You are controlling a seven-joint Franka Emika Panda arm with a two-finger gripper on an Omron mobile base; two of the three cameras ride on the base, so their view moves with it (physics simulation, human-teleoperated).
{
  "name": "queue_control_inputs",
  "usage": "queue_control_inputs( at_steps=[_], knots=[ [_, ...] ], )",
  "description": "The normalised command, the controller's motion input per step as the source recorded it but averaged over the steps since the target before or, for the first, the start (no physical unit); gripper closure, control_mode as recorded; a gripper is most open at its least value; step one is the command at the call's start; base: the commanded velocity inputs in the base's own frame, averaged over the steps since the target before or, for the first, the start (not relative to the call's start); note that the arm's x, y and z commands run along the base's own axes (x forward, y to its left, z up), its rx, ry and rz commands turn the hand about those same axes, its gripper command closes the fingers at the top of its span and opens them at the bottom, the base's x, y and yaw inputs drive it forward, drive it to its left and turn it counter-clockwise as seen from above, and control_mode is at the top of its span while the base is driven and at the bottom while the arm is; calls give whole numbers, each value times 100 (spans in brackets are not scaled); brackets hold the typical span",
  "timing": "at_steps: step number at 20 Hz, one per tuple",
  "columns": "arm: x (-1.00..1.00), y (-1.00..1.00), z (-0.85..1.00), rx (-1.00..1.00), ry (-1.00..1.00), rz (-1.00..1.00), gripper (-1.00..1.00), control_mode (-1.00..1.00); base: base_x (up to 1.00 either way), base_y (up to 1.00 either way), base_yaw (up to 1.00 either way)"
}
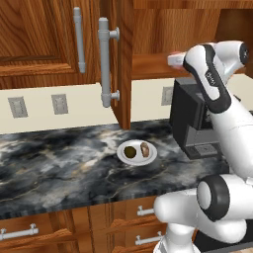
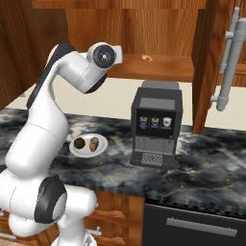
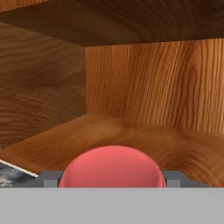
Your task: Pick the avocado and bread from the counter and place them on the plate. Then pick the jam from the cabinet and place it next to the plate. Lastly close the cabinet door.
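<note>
Fingers [image 3: 113, 183] spread either side of jam [image 3: 113, 168] on cabinet [image 3: 144, 83] shelf; clamped or not, cannot tell.

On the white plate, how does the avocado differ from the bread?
The round dark olive avocado is ball-shaped; the oblong brown bread is longer. The avocado is darker; the bread shows a paler tan face. Both are similar in size and lie side by side on the round white plate.
</note>
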Motion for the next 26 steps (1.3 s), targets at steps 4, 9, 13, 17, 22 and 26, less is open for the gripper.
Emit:
queue_control_inputs(
  at_steps=[4,9,13,17,22,26],
  knots=[
    [-100,8,3,0,0,13,100,-100,0,0,0],
    [-97,3,-16,0,0,11,100,-100,0,0,0],
    [-82,0,-36,0,0,11,100,-100,0,0,0],
    [-49,7,-51,0,0,13,100,-100,0,0,0],
    [-32,13,-62,0,0,15,100,-100,0,0,0],
    [-13,16,-61,0,0,17,100,-100,0,0,0]
  ],
)
